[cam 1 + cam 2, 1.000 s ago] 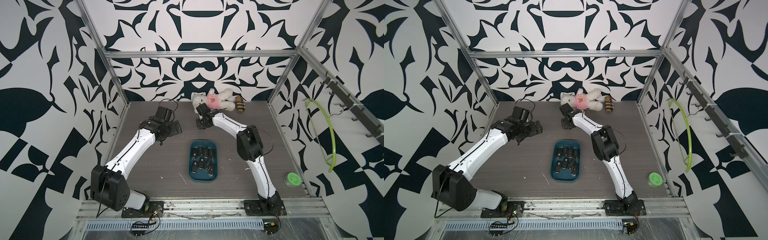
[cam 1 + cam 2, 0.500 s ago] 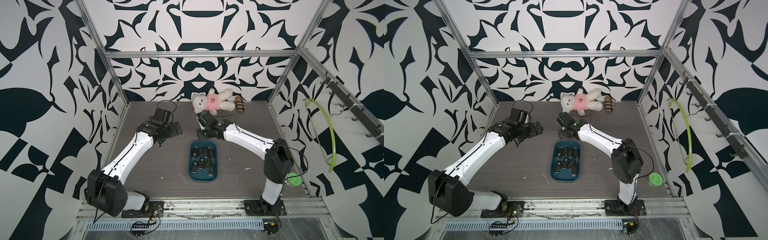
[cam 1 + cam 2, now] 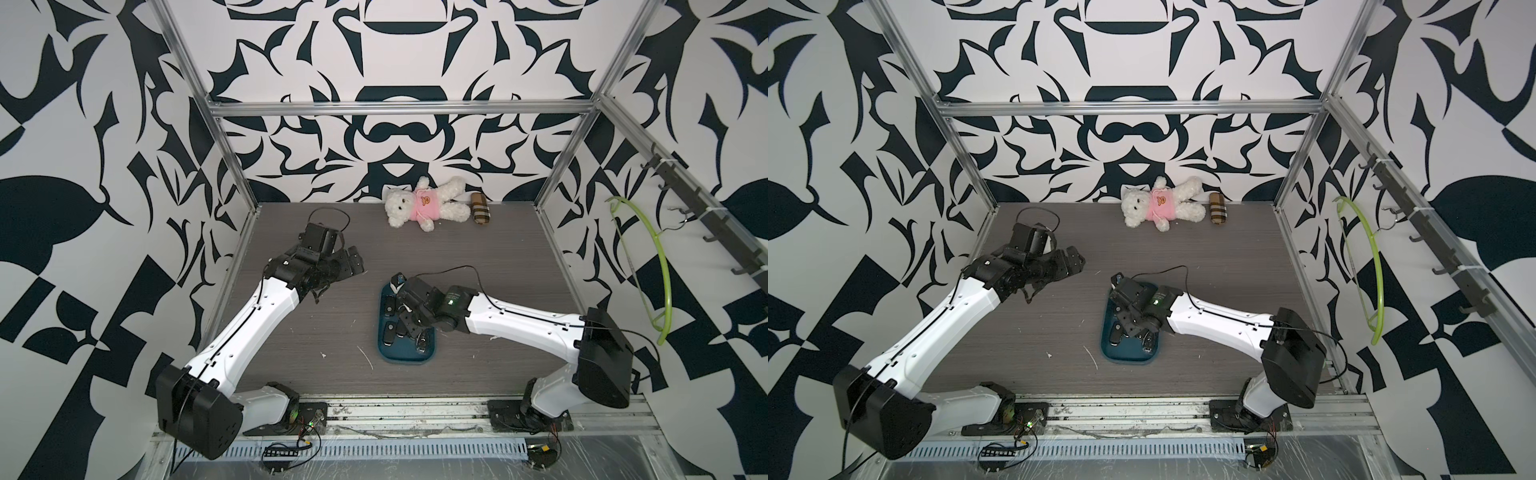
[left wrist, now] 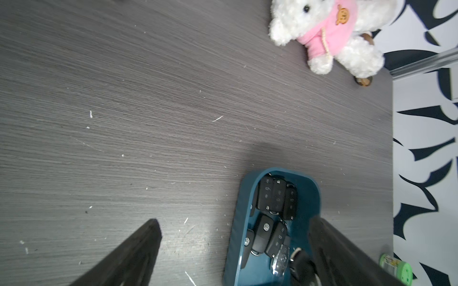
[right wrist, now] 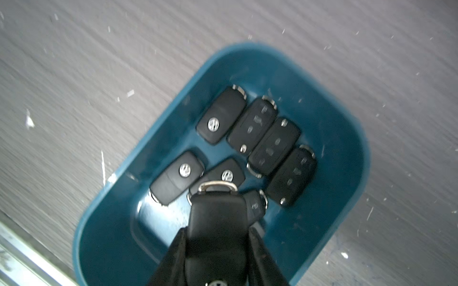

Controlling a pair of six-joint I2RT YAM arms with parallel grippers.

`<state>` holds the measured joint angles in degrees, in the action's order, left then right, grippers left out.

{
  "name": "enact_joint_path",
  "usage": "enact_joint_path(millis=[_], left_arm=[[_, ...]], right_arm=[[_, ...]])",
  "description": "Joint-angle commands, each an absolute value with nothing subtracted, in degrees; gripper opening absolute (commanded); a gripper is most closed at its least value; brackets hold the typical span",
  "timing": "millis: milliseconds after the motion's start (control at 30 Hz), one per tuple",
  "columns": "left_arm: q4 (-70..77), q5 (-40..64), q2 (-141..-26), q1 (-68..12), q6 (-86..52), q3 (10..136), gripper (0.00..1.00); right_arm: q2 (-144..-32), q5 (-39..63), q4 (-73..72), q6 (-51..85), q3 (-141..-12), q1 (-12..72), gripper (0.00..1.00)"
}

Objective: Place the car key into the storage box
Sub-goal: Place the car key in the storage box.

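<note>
The storage box (image 3: 405, 353) (image 3: 1127, 353) is a shallow teal tray in the middle of the table, with several black key fobs (image 5: 260, 123) lying in it. My right gripper (image 5: 217, 231) hangs over the box's interior (image 5: 347, 138), shut on a black car key (image 5: 216, 218) whose metal loop points away from the wrist. In both top views the right gripper (image 3: 409, 316) (image 3: 1129, 316) covers the box's middle and hides the held key. My left gripper (image 3: 353, 264) (image 4: 234, 221) stands open and empty over the table, left of and behind the box (image 4: 238, 222).
A white teddy bear in a pink shirt (image 3: 419, 203) and a small brown plaid pouch (image 3: 481, 208) lie by the back wall. A green-lidded jar (image 4: 396, 267) stands near the right edge. A green hanger (image 3: 660, 266) hangs on the right wall.
My right arm has swung from beside the teddy bear at the back to above the storage box, its elbow dropping out to the right. The left arm has shifted only slightly.
</note>
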<state>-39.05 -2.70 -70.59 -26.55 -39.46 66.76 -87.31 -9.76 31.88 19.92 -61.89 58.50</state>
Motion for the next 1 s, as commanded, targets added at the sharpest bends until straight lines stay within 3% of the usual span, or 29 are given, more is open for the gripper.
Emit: enact_joint_path(millis=[0,300,967], left_arm=[[-41.14,-3.36,-67.78,-27.24,-40.05,65.28,0.99],[-42.17,-2.41,-61.53,-28.89,-40.54,62.61,0.99],[-44.3,-4.22,-56.69,-29.27,-42.32,59.62,0.99]], right_arm=[[-84.67,-12.51,29.64,21.26,-60.06,60.19,0.33],[-88.28,-13.9,26.24,23.48,-56.23,64.68,0.33],[-95.31,-12.35,23.56,25.62,-56.54,66.27,0.34]])
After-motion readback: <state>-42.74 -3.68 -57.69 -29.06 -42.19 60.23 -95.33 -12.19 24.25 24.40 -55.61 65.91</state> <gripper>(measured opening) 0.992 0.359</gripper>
